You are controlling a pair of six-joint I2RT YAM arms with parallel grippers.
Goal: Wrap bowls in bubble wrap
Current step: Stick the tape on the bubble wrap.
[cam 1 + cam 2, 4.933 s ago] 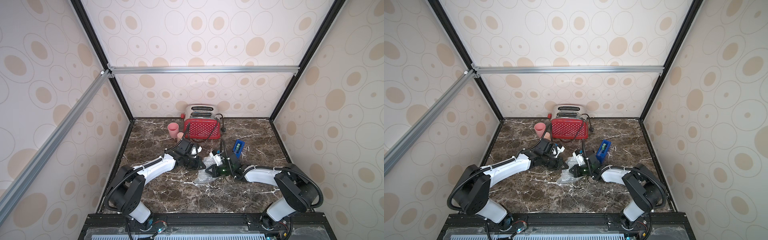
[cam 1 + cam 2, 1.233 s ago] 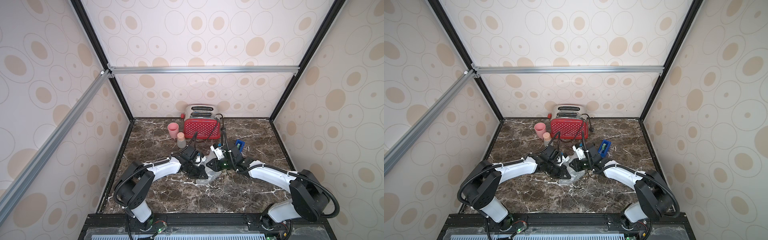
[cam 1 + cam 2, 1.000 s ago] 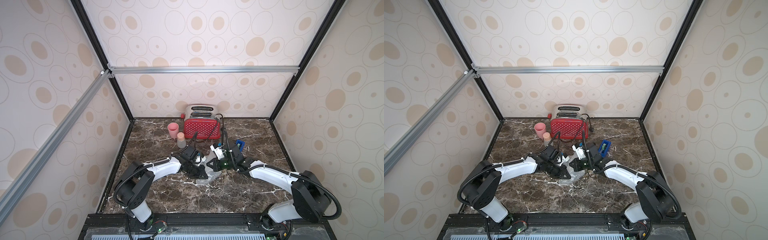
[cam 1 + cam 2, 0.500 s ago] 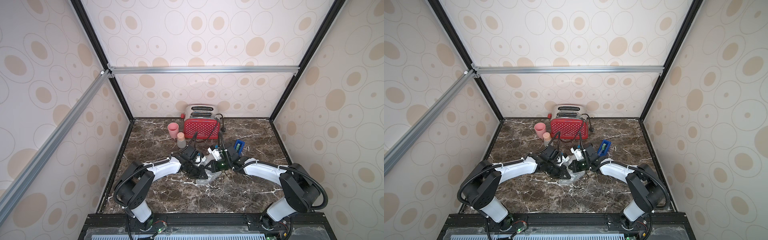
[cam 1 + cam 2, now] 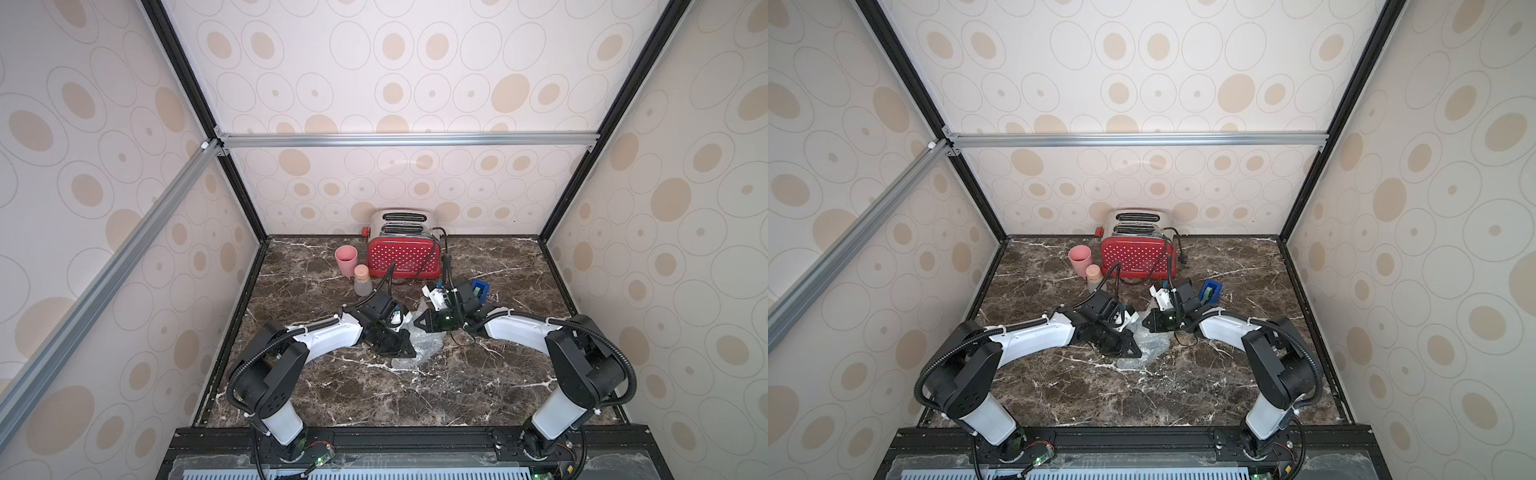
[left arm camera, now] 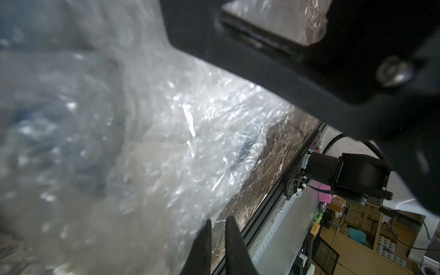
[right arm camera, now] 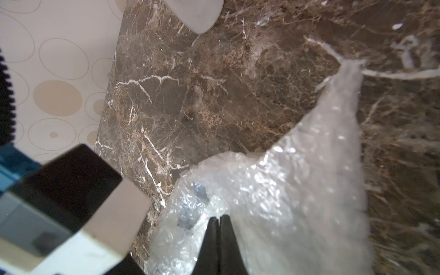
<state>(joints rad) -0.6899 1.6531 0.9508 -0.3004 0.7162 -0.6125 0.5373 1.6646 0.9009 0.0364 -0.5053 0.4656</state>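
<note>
A crumpled sheet of clear bubble wrap (image 5: 420, 341) (image 5: 1147, 345) lies mid-table between my two arms. The bowl is covered by it and shows only as blurred bluish patches (image 7: 193, 207) through the plastic. My left gripper (image 5: 408, 351) (image 6: 217, 222) is low on the wrap's left side. Its jaws stand a narrow slit apart, bare marble shows between the tips, and the wrap's edge touches one finger. My right gripper (image 5: 417, 325) (image 7: 218, 217) is shut, its tips pressed together against the wrap's far right side.
At the back stand a red toaster (image 5: 403, 254), a pink cup (image 5: 346, 259) and a small cork-stoppered bottle (image 5: 362, 281). A blue object (image 5: 478, 291) sits behind my right wrist. The black front rail (image 6: 285, 188) runs well clear of the wrap.
My right gripper has moved a little toward the back of the table. The left arm has come down a little.
</note>
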